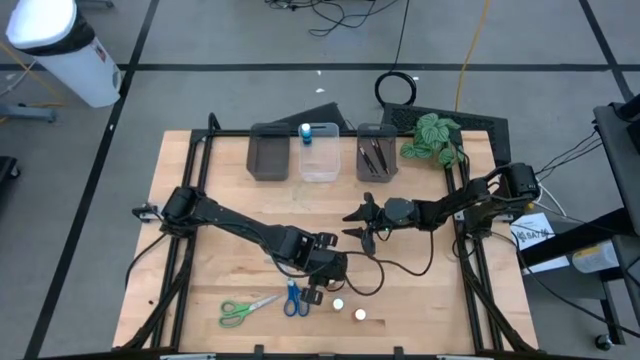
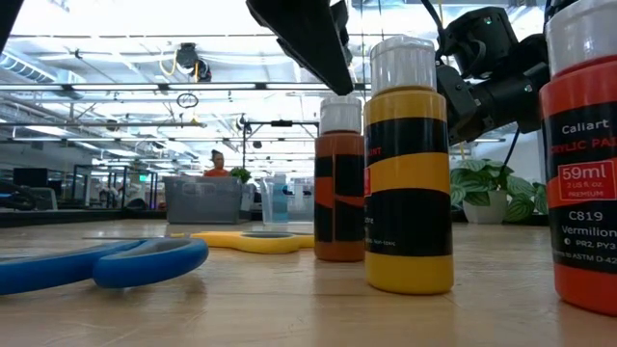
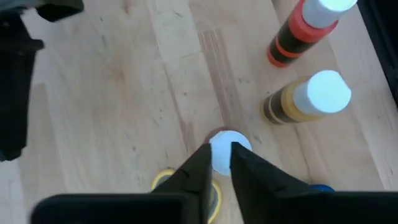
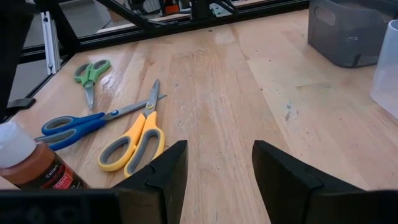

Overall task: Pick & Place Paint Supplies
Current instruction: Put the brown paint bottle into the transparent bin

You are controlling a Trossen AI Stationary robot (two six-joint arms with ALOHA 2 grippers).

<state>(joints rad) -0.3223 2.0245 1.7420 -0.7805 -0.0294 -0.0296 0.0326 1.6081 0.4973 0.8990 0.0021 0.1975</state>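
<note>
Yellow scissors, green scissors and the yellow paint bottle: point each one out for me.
yellow scissors [image 4: 134, 146]: right wrist view, on the handle loops.
green scissors [image 4: 90, 71]: right wrist view, on the handles.
yellow paint bottle [image 2: 409, 183]: low view, on the label band at mid-body.

Foreground right: an orange-red paint bottle [image 2: 584, 154] stood cropped at the frame edge.
Centre: a yellow bottle [image 2: 408, 166], a brown bottle [image 2: 339, 181] behind.
Lower left: blue scissor handles [image 2: 106, 264] lay flat.
</note>
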